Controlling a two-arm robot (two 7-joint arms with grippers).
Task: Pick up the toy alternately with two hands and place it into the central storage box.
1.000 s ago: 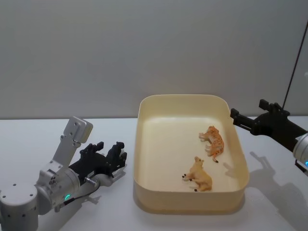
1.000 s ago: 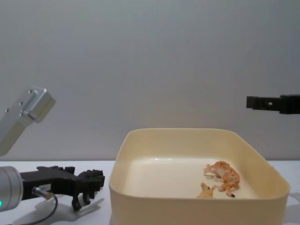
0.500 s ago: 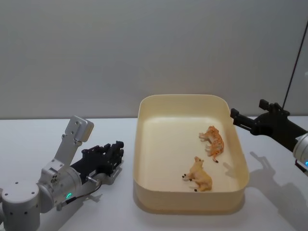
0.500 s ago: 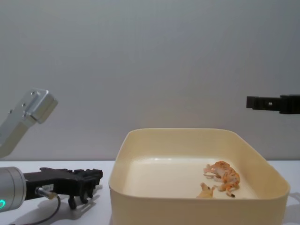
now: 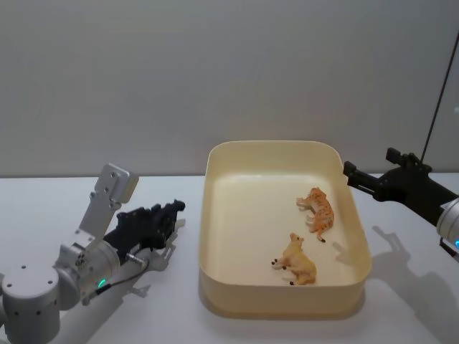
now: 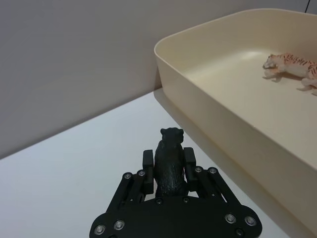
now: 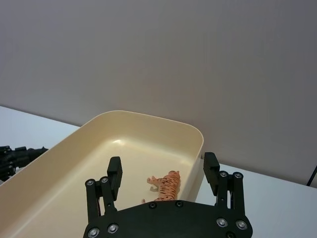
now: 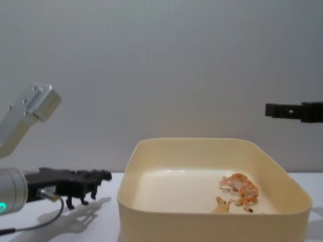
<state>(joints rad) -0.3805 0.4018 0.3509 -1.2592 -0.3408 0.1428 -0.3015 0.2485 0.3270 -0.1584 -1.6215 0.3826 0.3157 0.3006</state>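
Observation:
A black toy animal (image 6: pixel 169 165) is clamped between the fingers of my left gripper (image 6: pixel 167 161), lifted off the table to the left of the cream-yellow central storage box (image 5: pixel 215 215). The same toy (image 8: pixel 88 180) hangs just above the white tabletop in the chest view, and my left gripper (image 5: pixel 159 218) holds it in the head view. Inside the box lie an orange striped tiger toy (image 5: pixel 319 213) and a tan animal toy (image 5: pixel 297 264). My right gripper (image 7: pixel 163 174) stands open above the box's right rim, nothing between its fingers; it also shows as right gripper (image 5: pixel 358 175) in the head view.
The white table (image 5: pixel 43 215) spreads around the box, backed by a plain grey wall. A thin dark cable (image 5: pixel 439 93) runs up at the far right. The box (image 8: pixel 202 222) takes the middle of the table.
My left gripper has lifted the black toy off the table and levelled out, moving slightly toward the box. The right arm has not moved.

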